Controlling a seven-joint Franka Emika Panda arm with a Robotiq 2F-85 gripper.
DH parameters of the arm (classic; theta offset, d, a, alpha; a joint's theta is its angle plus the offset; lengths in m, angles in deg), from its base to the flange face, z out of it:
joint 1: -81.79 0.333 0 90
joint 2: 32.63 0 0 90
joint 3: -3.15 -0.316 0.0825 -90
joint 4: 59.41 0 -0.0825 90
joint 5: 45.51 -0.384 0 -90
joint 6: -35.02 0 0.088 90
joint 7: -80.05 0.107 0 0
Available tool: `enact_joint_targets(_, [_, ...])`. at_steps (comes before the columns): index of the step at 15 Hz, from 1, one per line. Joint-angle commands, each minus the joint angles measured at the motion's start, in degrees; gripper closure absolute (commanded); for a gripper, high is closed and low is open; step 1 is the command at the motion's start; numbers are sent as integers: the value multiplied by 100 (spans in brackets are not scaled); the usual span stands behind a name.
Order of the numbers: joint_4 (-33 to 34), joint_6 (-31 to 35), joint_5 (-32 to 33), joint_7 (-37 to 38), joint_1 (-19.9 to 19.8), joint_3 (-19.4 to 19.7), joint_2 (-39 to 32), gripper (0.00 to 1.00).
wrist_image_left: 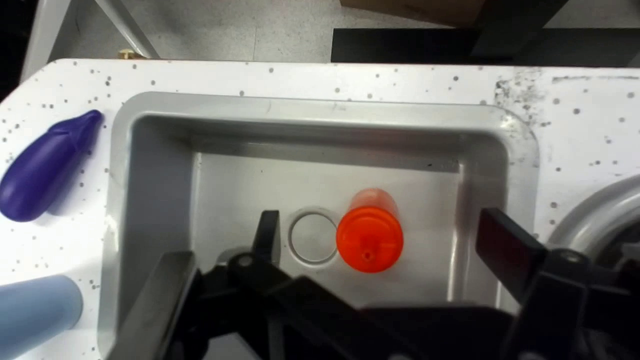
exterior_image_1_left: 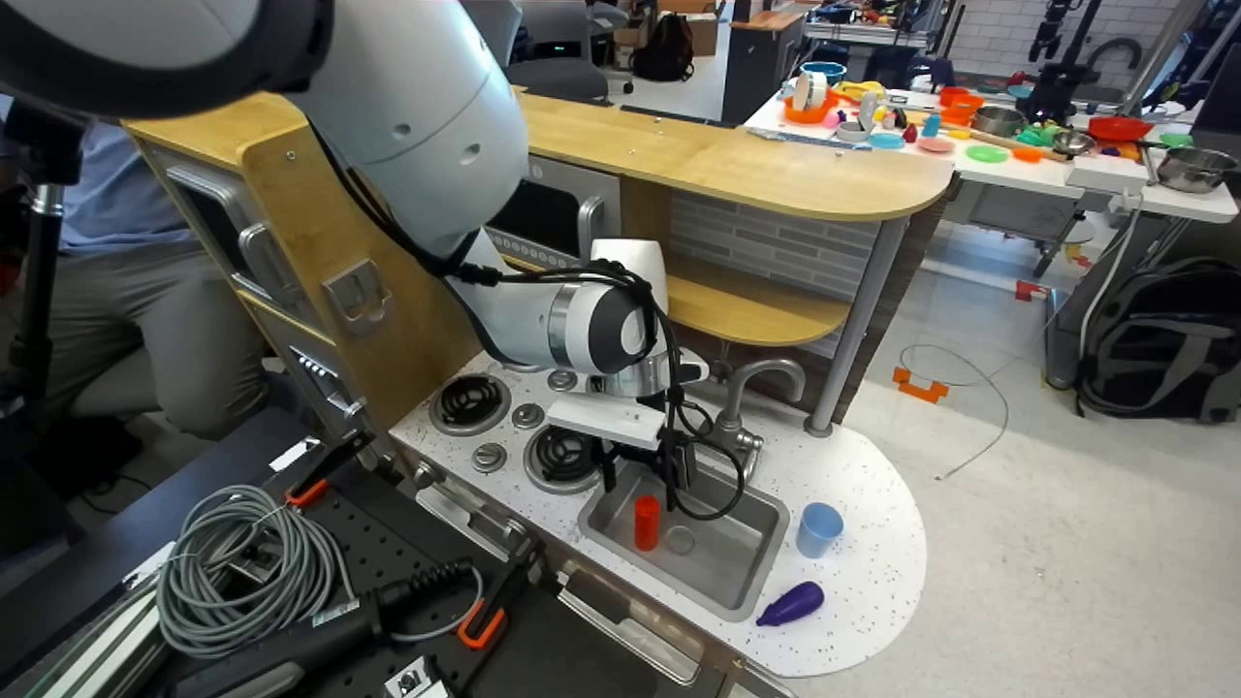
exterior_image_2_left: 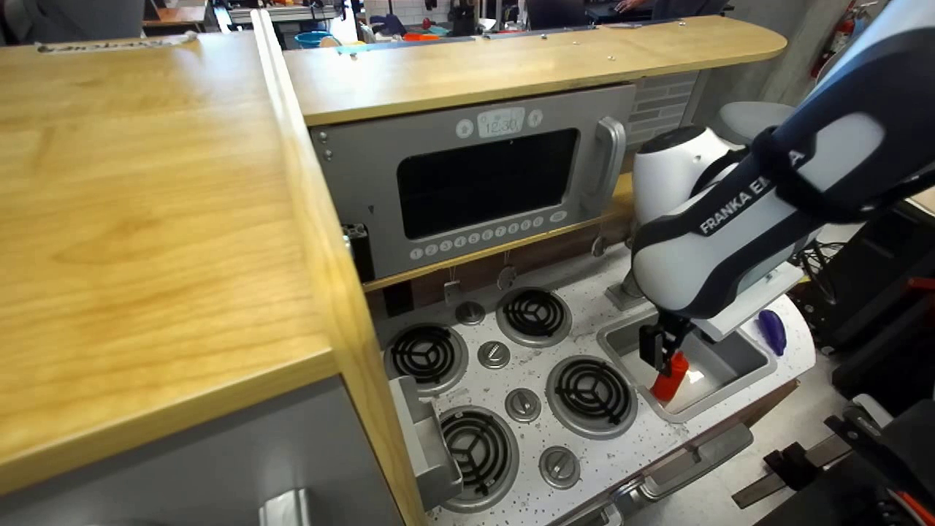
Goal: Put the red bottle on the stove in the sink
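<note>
The red bottle [exterior_image_1_left: 647, 523] stands upright on the floor of the grey sink [exterior_image_1_left: 729, 611], beside the round drain. It also shows in an exterior view [exterior_image_2_left: 670, 378] and, from above, in the wrist view [wrist_image_left: 369, 240]. My gripper [wrist_image_left: 384, 237] is open and empty, with one finger well to each side of the bottle and touching neither side. In both exterior views the gripper [exterior_image_1_left: 643, 475] [exterior_image_2_left: 661, 356] is above the bottle, at the stove side of the sink [exterior_image_2_left: 719, 394]. The stove burners [exterior_image_2_left: 592, 396] carry no bottle.
A blue cup [exterior_image_1_left: 819, 530] and a purple eggplant [exterior_image_1_left: 791, 603] stand and lie on the counter beyond the sink. The faucet [exterior_image_1_left: 742, 397] rises behind the sink, close to the wrist. The microwave [exterior_image_2_left: 482, 168] and a wooden shelf [exterior_image_1_left: 756, 301] are behind the counter.
</note>
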Motion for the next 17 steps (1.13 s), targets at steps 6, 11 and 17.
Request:
enact_joint_targets(6, [-2661,485,51,191,3,-42,2662,0])
enact_joint_targets(11, [-2949,692,44,142,-60,-79,2996,0])
enact_joint_targets(17, [-3420,756,48,139,-76,-95,3477,0])
